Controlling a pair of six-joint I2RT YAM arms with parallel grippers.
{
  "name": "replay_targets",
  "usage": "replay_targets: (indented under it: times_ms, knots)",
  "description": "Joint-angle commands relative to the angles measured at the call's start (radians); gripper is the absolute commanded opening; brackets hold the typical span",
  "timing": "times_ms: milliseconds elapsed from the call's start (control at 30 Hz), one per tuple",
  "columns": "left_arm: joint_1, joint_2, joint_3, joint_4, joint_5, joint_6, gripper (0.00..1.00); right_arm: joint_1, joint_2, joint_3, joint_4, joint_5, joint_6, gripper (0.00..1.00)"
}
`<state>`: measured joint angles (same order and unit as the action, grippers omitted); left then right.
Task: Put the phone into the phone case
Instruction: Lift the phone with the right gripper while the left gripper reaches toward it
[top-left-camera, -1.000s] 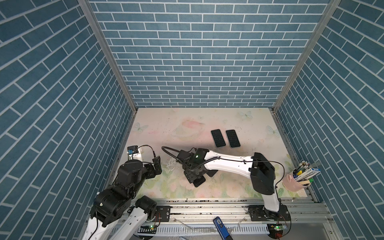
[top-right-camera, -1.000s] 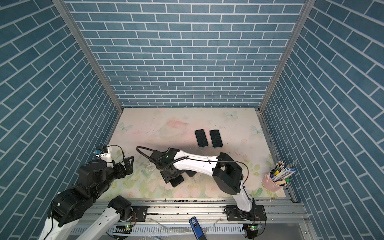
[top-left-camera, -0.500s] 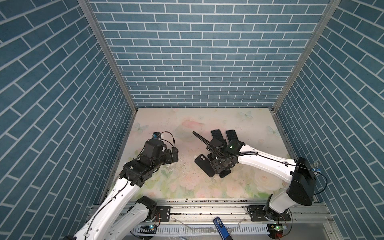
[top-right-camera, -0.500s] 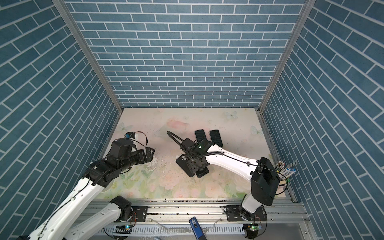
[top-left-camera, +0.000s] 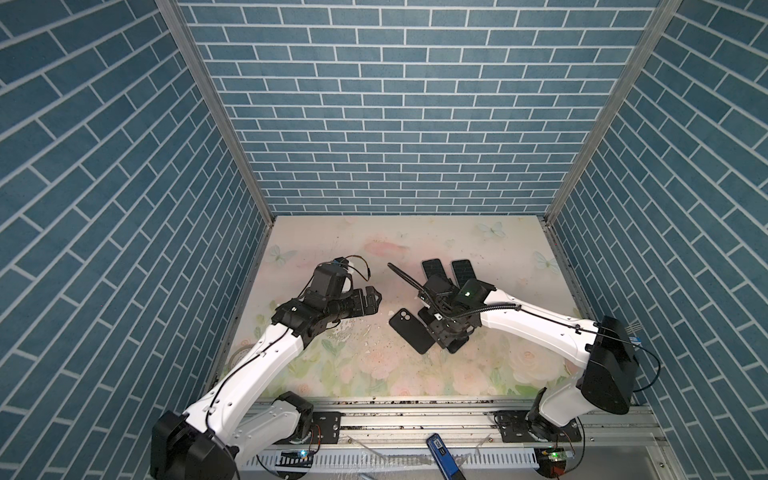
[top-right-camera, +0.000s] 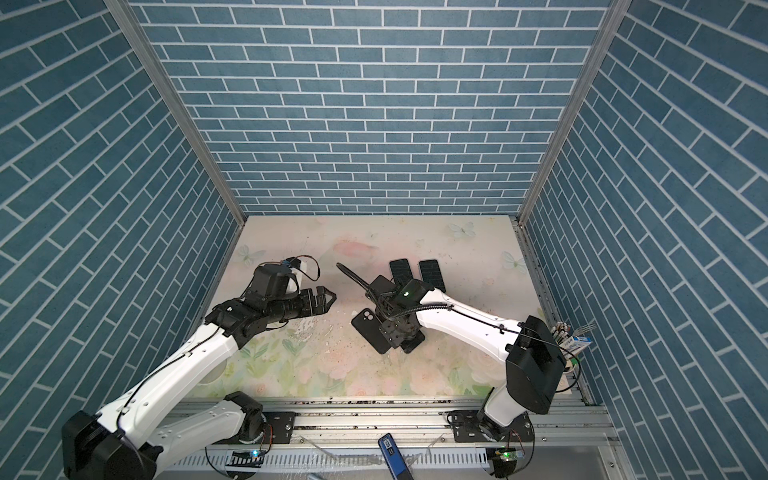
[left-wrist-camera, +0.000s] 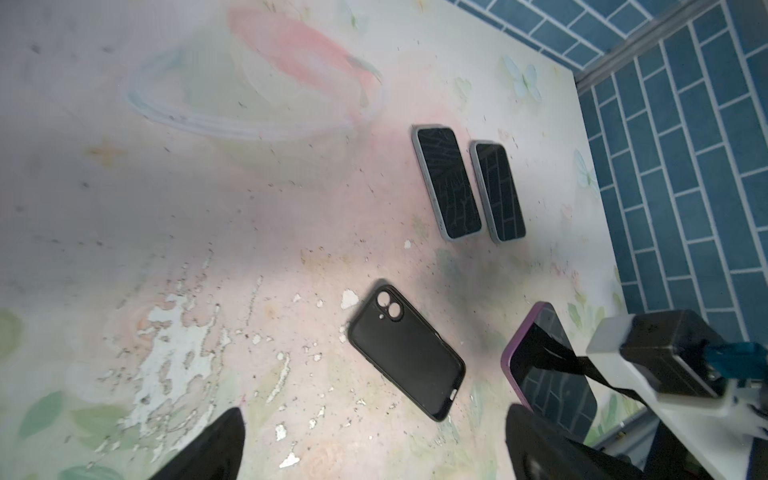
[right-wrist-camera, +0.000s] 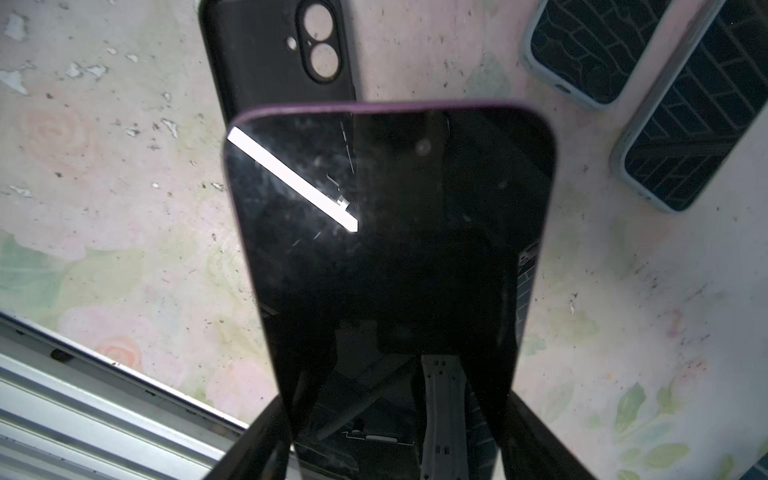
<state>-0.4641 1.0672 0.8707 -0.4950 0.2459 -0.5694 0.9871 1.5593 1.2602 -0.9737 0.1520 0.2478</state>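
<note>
An empty black phone case (top-left-camera: 409, 330) (top-right-camera: 370, 328) lies inside up on the floral table, its camera cutout showing (left-wrist-camera: 405, 353) (right-wrist-camera: 266, 54). Just to its right, my right gripper (top-left-camera: 446, 332) (top-right-camera: 401, 334) (right-wrist-camera: 395, 415) is shut on the phone (right-wrist-camera: 390, 232), a dark-screened one with a purple edge, screen up (left-wrist-camera: 548, 374). In the right wrist view the phone's far end covers part of the case. My left gripper (top-left-camera: 374, 301) (top-right-camera: 328, 299) (left-wrist-camera: 374, 411) hovers open left of the case, with nothing between its fingers.
Two phones in grey cases (top-left-camera: 433, 270) (top-left-camera: 463, 270) lie side by side behind the right gripper (left-wrist-camera: 449, 183) (left-wrist-camera: 498, 191). A cup of pens (top-right-camera: 569, 345) stands at the right edge. A metal rail (top-left-camera: 415, 415) runs along the front, with a blue object (top-left-camera: 442, 449) below it.
The right gripper has carried the phone from the front centre to the right, uncovering the case. The left arm has swung from the front left corner towards the middle.
</note>
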Motion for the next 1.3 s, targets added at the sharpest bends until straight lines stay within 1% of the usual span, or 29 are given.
replay_targets:
  times_ms: [0, 100, 167, 267, 333, 500, 567, 633, 700, 800, 967, 1100, 1267]
  knots:
    - [0.005, 0.013, 0.011, 0.067, 0.137, 0.023, 0.95, -0.002, -0.023, 0.052, -0.005, -0.028, -0.099, 0.68]
    - [0.005, 0.026, 0.019, 0.107, 0.185, 0.022, 0.93, -0.001, -0.004, 0.095, -0.037, -0.025, -0.116, 0.68]
    - [0.005, 0.047, 0.025, 0.137, 0.241, -0.008, 0.92, -0.002, 0.009, 0.125, -0.054, -0.027, -0.129, 0.68]
    - [0.005, 0.101, 0.054, 0.090, 0.259, -0.040, 0.90, -0.002, 0.016, 0.156, -0.053, -0.035, -0.148, 0.68]
    - [0.005, 0.120, 0.052, 0.100, 0.284, -0.058, 0.89, -0.004, 0.023, 0.179, -0.057, -0.037, -0.154, 0.68]
    - [0.005, 0.132, 0.023, 0.191, 0.351, -0.099, 0.89, -0.001, 0.043, 0.224, -0.082, -0.063, -0.169, 0.67]
    - [0.005, 0.147, 0.008, 0.251, 0.395, -0.128, 0.88, -0.001, 0.039, 0.229, -0.083, -0.071, -0.171, 0.67]
    - [0.005, 0.166, -0.009, 0.319, 0.436, -0.167, 0.83, -0.001, 0.035, 0.230, -0.085, -0.078, -0.171, 0.67]
    - [0.005, 0.182, -0.025, 0.388, 0.471, -0.208, 0.76, -0.001, 0.033, 0.230, -0.088, -0.081, -0.168, 0.67]
    - [0.002, 0.191, -0.045, 0.455, 0.493, -0.250, 0.70, -0.001, 0.029, 0.231, -0.089, -0.086, -0.163, 0.67]
    - [0.000, 0.203, -0.055, 0.489, 0.513, -0.276, 0.64, -0.001, 0.019, 0.234, -0.078, -0.103, -0.155, 0.66]
    - [-0.005, 0.220, -0.065, 0.539, 0.544, -0.310, 0.60, 0.001, 0.020, 0.241, -0.072, -0.123, -0.152, 0.66]
    - [-0.011, 0.234, -0.069, 0.531, 0.557, -0.316, 0.47, 0.001, 0.022, 0.259, -0.076, -0.122, -0.154, 0.66]
